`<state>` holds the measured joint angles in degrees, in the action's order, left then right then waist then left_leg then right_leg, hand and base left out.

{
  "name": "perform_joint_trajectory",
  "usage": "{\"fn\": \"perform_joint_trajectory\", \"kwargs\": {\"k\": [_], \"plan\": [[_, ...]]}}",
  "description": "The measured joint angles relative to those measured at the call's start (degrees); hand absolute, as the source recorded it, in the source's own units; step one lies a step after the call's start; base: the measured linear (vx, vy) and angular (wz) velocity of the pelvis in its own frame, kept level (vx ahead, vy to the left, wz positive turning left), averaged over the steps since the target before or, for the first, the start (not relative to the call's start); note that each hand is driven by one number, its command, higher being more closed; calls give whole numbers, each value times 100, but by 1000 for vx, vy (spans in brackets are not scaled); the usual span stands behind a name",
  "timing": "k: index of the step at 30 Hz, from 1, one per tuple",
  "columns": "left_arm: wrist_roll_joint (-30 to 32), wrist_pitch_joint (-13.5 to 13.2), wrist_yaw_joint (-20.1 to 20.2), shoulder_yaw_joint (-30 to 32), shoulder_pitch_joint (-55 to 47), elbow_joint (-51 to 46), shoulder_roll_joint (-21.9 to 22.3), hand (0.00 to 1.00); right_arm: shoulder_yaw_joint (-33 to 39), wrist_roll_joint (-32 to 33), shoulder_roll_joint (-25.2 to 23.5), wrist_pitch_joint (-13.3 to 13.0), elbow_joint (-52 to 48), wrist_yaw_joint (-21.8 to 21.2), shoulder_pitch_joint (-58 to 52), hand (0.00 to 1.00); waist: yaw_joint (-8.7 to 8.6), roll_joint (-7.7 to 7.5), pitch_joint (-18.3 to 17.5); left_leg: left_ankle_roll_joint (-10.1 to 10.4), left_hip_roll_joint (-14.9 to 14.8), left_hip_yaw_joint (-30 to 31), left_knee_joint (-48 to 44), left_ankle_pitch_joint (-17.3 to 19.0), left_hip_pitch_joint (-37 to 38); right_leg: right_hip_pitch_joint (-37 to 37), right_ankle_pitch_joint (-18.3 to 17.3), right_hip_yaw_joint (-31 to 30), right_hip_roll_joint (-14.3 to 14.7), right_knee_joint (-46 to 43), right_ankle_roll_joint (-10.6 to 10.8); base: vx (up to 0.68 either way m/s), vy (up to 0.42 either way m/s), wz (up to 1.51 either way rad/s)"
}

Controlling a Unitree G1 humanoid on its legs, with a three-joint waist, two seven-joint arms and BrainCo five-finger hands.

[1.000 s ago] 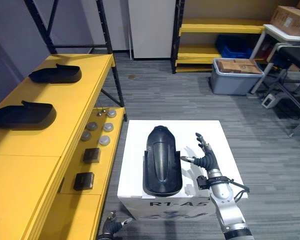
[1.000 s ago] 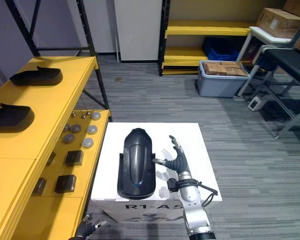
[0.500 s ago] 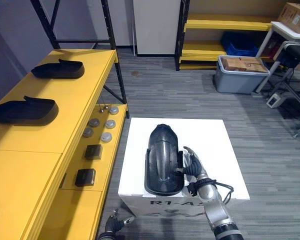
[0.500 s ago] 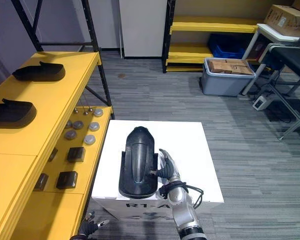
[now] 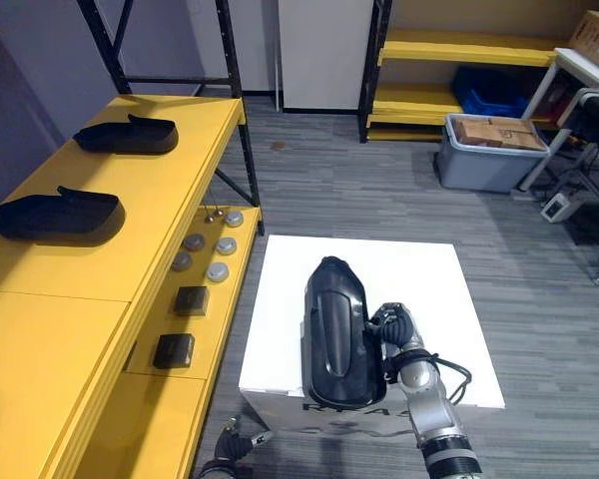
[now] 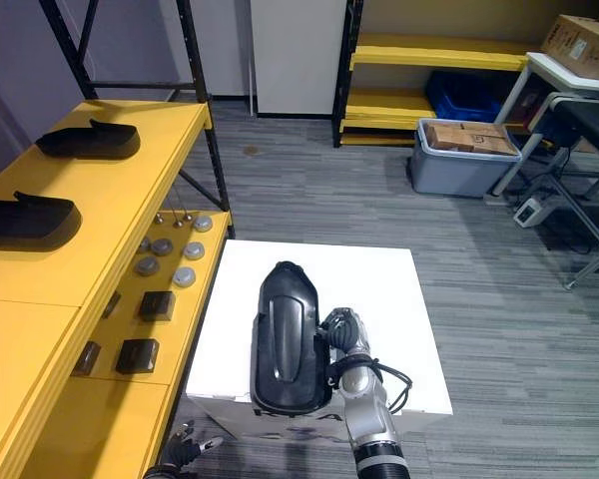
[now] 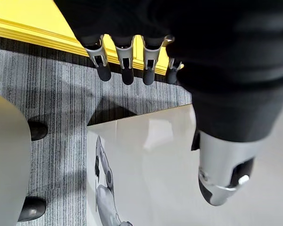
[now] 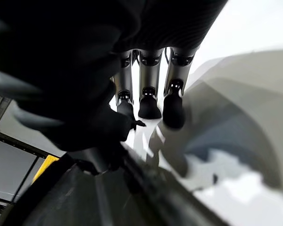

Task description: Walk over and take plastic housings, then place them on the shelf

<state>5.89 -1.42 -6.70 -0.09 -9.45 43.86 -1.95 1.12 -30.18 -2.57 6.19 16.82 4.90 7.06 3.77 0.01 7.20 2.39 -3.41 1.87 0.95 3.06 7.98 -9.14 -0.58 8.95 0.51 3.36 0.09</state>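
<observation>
A long black plastic housing point(image 5: 334, 334) lies lengthwise on a white box point(image 5: 419, 269), and its near end reaches over the box's front edge. My right hand point(image 5: 397, 334) presses against the housing's right rim with its fingers point(image 8: 148, 106) curled round that edge. In the right wrist view the dark housing point(image 8: 85, 197) sits close under the hand. Two more black housings point(image 5: 128, 135) point(image 5: 58, 215) rest on the yellow shelf point(image 5: 80, 299) to the left. My left hand point(image 5: 235, 449) hangs low beside the box front, its fingers point(image 7: 127, 70) straight and empty.
The yellow shelf's lower level carries round grey pieces point(image 5: 205, 254) and two black blocks point(image 5: 188, 299). A black upright post point(image 5: 242, 140) stands at the shelf's corner. A grey bin with a carton point(image 5: 489, 150) and a yellow rack point(image 5: 459, 50) stand at the back right.
My right hand moved left from the bare box top to the housing's right rim and curled round it. The housing's near end has shifted toward the box's front edge. The left hand stayed low.
</observation>
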Motion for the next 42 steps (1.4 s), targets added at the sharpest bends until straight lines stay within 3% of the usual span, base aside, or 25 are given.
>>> {"fn": "perform_joint_trajectory", "kwargs": {"k": [12, 22, 26, 32, 35, 42], "plan": [[-25, 2, -41, -34, -119, -238, -28, 0, -7, 797, -10, -7, -65, 114, -1, 100, 8, -3, 1, -14, 18, 102, -26, -15, 19, -47, -6, 87, -33, -40, 8, -12, 7, 4], [-472, -103, -450, 1227, -840, -3000, 388, 0, 123, 1015, 43, -143, -1436, 756, -21, 100, 68, -8, 12, -27, 70, 139, -120, -2, -100, 8, -11, 116, -92, -40, 3, 2, 3, 1], [-486, -243, -567, 1338, -848, -3949, 508, 0, 171, 1013, 31, -261, -1757, 868, -27, 100, 68, -20, 20, -48, 95, 149, -143, 14, -106, -1, -11, 124, -118, -40, 4, 0, 0, 0], [-695, -486, -677, 1034, -839, -5211, 550, 0, 167, 1010, -11, -388, -2101, 1020, -39, 100, 51, -23, 22, -72, 145, 175, -191, 28, -102, -43, -21, 150, -166, -42, 20, -1, 20, 2], [-702, -623, -666, 456, -794, -5702, 544, 0, 77, 1010, -27, -407, -2123, 1069, -39, 100, 51, -23, 21, -75, 156, 179, -196, 30, -99, -51, -22, 153, -175, -43, 22, -1, 11, 0], [-791, -680, -517, -791, -213, -5701, 387, 0, -258, 1033, -40, -506, -2516, 1137, 28, 100, 2, -18, 11, -75, 148, 157, -228, 29, -78, -76, -21, 133, -167, -47, 21, -1, 6, -2]]}}
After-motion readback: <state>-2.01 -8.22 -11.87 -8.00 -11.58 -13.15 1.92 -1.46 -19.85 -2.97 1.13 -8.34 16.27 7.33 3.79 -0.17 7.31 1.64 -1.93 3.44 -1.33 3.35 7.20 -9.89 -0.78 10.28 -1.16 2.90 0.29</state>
